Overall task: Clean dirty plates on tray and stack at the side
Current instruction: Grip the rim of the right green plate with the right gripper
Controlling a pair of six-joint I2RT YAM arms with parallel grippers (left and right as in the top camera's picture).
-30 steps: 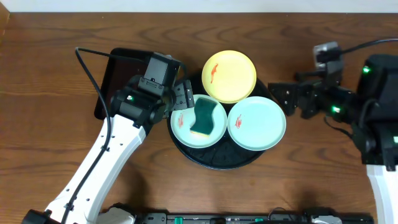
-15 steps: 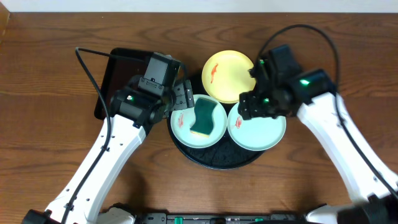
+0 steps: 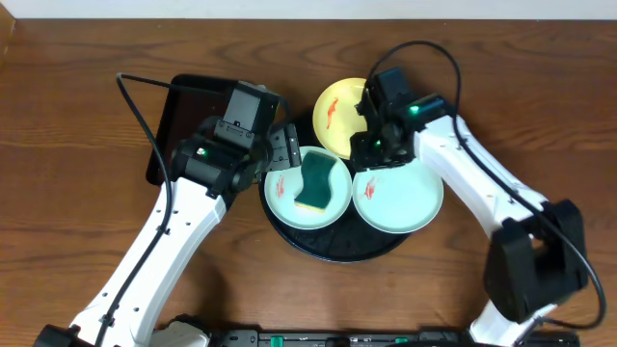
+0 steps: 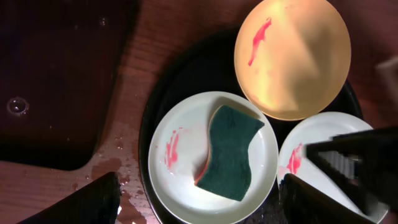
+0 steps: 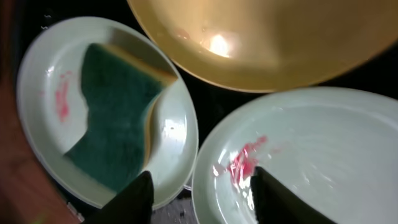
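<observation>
On the round black tray (image 3: 337,249) lie three plates with red smears. The yellow plate (image 3: 337,120) (image 4: 292,56) (image 5: 267,43) is at the back. The left mint plate (image 3: 284,198) (image 4: 180,168) (image 5: 43,62) carries a green sponge (image 3: 316,183) (image 4: 230,152) (image 5: 115,118). My left gripper (image 3: 286,154) (image 4: 199,205) hangs open over this plate's left edge, holding nothing. The right mint plate (image 3: 405,198) (image 4: 305,134) (image 5: 323,155) has my right gripper (image 3: 371,159) (image 5: 202,202) over its left rim. Its jaws straddle that rim with gaps showing on both sides.
A rectangular black tray (image 3: 188,111) (image 4: 56,81) lies on the wooden table left of the round tray, under my left arm. Water drops wet the wood (image 4: 118,168) between them. My right arm reaches in from the right across the tray's back right.
My right arm has swung in from the table's right side to the tray, and its jaws have narrowed over the right mint plate's rim. The left arm, plates and sponge have not moved.
</observation>
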